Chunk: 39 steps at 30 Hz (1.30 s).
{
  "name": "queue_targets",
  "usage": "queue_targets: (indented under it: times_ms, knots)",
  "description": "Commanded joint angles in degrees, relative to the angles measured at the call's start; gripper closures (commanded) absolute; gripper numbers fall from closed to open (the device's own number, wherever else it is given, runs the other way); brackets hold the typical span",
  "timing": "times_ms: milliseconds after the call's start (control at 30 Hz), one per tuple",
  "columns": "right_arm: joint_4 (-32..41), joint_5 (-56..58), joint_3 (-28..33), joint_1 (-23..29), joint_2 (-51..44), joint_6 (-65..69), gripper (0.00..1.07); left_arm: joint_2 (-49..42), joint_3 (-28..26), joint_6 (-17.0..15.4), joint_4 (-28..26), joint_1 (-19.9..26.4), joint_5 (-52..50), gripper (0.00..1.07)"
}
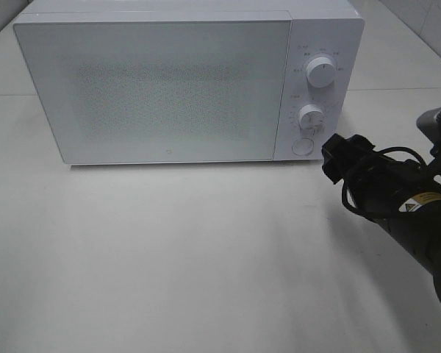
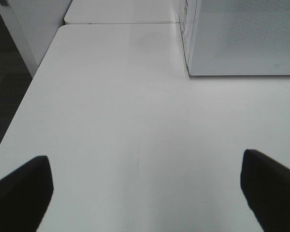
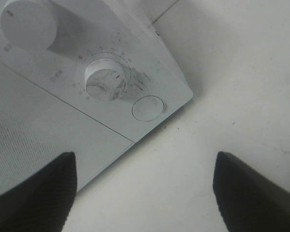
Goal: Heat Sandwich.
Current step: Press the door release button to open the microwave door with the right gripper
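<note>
The white microwave (image 1: 162, 88) stands at the back of the table with its door shut. The sandwich is out of view, and so is its plate. My right gripper (image 1: 332, 153) is open and empty. It hovers just in front of the control panel's lower right corner, near the round button (image 1: 302, 145). The right wrist view shows its two dark fingers (image 3: 34, 193) wide apart, with the lower knob (image 3: 105, 79) and the button (image 3: 147, 108) ahead of them. My left gripper (image 2: 145, 193) is open and empty over bare table, and the microwave's corner (image 2: 241, 34) lies ahead of it.
The panel has an upper knob (image 1: 321, 73) and a lower knob (image 1: 310, 116). The white table (image 1: 169, 257) spreads in front of the microwave. Its left edge (image 2: 19, 116) drops to a dark floor, and a second table (image 2: 121, 12) adjoins behind.
</note>
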Motion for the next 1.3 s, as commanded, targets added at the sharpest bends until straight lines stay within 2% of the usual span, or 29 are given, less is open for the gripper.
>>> queue_targets:
  times_ms: [33,100,200,400,567,600,667,700,733,767,833,867,900,933,1300]
  knots:
    - [-1.72,0.63,0.06,0.23,0.0,12.26,0.31,-1.55,0.17,-0.11,-0.4,0.29,-0.52,0.05]
    - [-2.01,0.69,0.06,0.23,0.0,14.73,0.31,-1.55,0.17,-0.11,-0.4,0.29,-0.52,0.05]
    - [-2.64,0.8,0.06,0.23,0.0,26.47,0.31,-1.55,0.17,-0.11,-0.4,0.29,-0.52,0.05]
    - [-2.64,1.49,0.06,0.23,0.0,36.96,0.33,-1.55,0.17,-0.11,-0.4,0.29,-0.52,0.05]
    - [-2.46,1.66,0.06,-0.06,0.0,43.72,0.41,-1.55,0.17,-0.11,-0.4,0.29,-0.52,0.05]
    - [-2.23,1.89,0.06,-0.06,0.0,43.83,0.44,-1.55,0.17,-0.11,-0.4,0.29,-0.52,0.05]
    - [-1.2,3.21,0.06,-0.06,0.0,43.83,0.57,-1.55,0.17,-0.11,-0.4,0.29,-0.52,0.05]
    - [-1.2,3.21,0.06,-0.06,0.0,43.83,0.57,-1.55,0.17,-0.11,-0.4,0.29,-0.52,0.05]
    - [-0.86,3.78,0.06,-0.06,0.0,43.89,0.64,-1.55,0.17,-0.11,-0.4,0.29,-0.52,0.05]
    - [0.0,3.95,0.06,-0.06,0.0,43.89,0.78,-1.55,0.17,-0.11,-0.4,0.29,-0.52,0.05]
    - [0.34,3.95,0.06,-0.06,0.0,43.89,0.95,-1.55,0.17,-0.11,-0.4,0.29,-0.52,0.05]
    - [0.34,3.95,0.06,-0.06,0.0,43.89,0.95,-1.55,0.17,-0.11,-0.4,0.29,-0.52,0.05]
    - [0.34,3.95,0.06,-0.06,0.0,43.89,1.04,-1.55,0.17,-0.11,-0.4,0.29,-0.52,0.05]
    - [0.34,3.95,0.06,-0.06,0.0,43.89,1.07,-1.55,0.17,-0.11,-0.4,0.29,-0.52,0.05]
    - [0.34,4.3,0.0,-0.11,0.0,43.89,1.06,-1.55,0.17,-0.11,-0.4,0.29,-0.52,0.05]
